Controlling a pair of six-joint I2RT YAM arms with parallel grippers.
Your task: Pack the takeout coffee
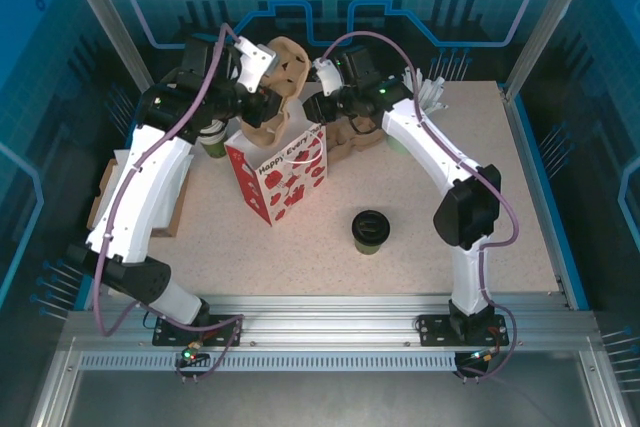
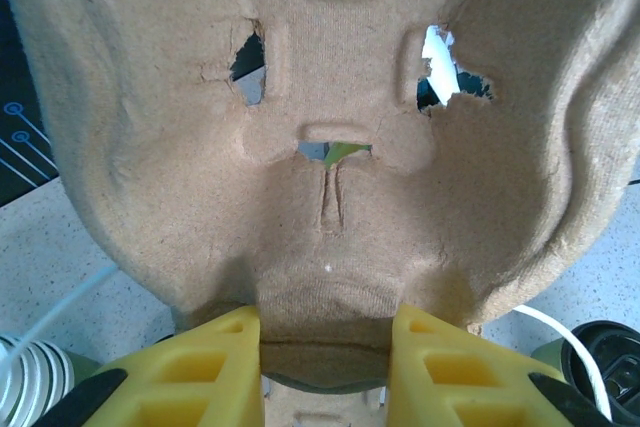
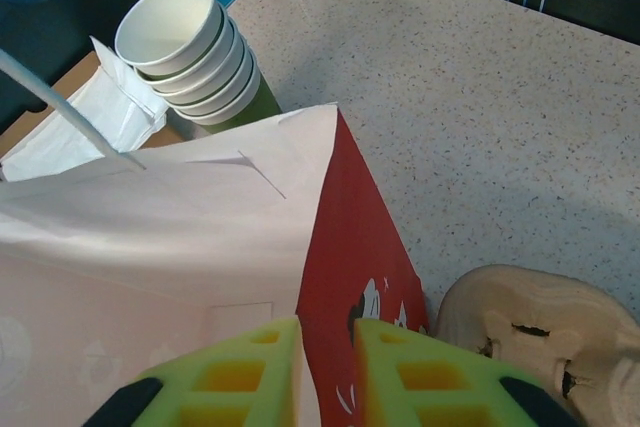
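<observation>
Currently the coffee (image 1: 370,231) stands upright on the near side of the bag (image 1: 285,175), nearer the right gripper (image 3: 326,339); the left gripper (image 2: 325,332) grasps the carrier (image 2: 330,177).

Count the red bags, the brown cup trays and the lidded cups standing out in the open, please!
Red-and-white bag: 1
Brown cup trays: 2
Lidded cup in the open: 1
Total: 4
</observation>
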